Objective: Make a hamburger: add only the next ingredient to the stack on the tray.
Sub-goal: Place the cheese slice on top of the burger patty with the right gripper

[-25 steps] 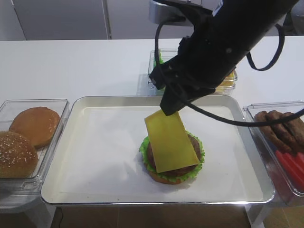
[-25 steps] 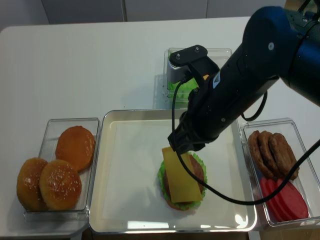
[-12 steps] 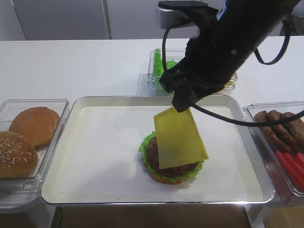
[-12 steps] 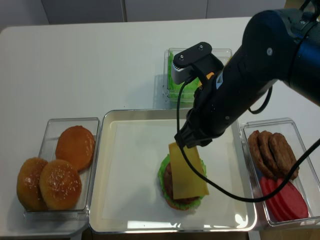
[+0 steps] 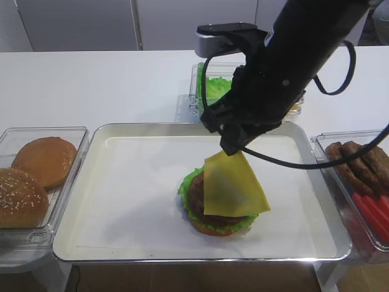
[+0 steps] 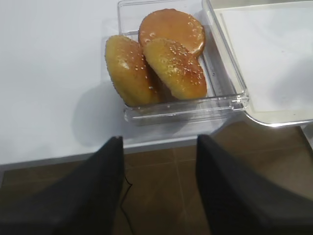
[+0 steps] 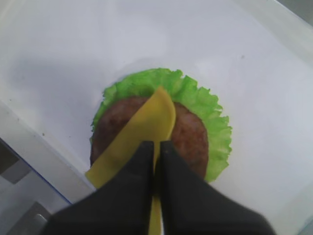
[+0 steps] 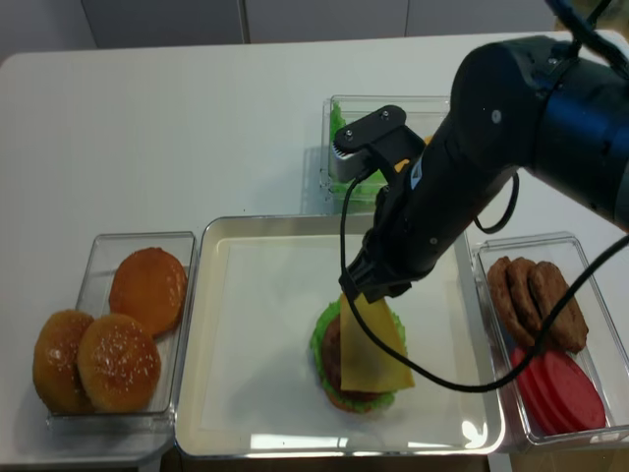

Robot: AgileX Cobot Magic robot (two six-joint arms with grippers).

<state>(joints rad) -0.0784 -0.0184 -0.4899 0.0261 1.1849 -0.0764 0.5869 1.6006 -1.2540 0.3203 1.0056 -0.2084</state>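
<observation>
While the right claw (image 7: 155, 149) hangs over the tray (image 5: 73, 237), its two dark fingers (image 7: 139, 166) are pressed together on the upper corner of the cheese slice (image 5: 233, 185), pinching it edge-on. Slice hangs straight down from the claw tip, floppy, curling a bit in the right wrist view.

Cheese vs claw: directly below the fingertips, pinched corner up top, free edge lowest. In the exterior high view the lower part of the slice overlaps the patty on the stack (image 5: 196, 213); can't tell whether it's touching or just above. From the wrist view the slice runs diagonally across the patty, off toward its lower-left side, not centred flat.

Stack sits right of tray centre: bun base, lettuce frill around it, brown patty on top. Patty's left part is uncovered.

Left claw (image 6: 159, 188): fingers spread, nothing between them, parked off the tabletop's front edge, near the clear box of buns (image 6: 166, 58). Well apart from the tray action.

Around the tray: bun box (image 5: 37, 173) on the left, box of loose patties (image 5: 358, 161) and red slices (image 5: 374, 213) on the right, lettuce box (image 5: 214, 88) behind the tray, partly hidden by the right arm. All on the white tabletop (image 5: 91, 85).
</observation>
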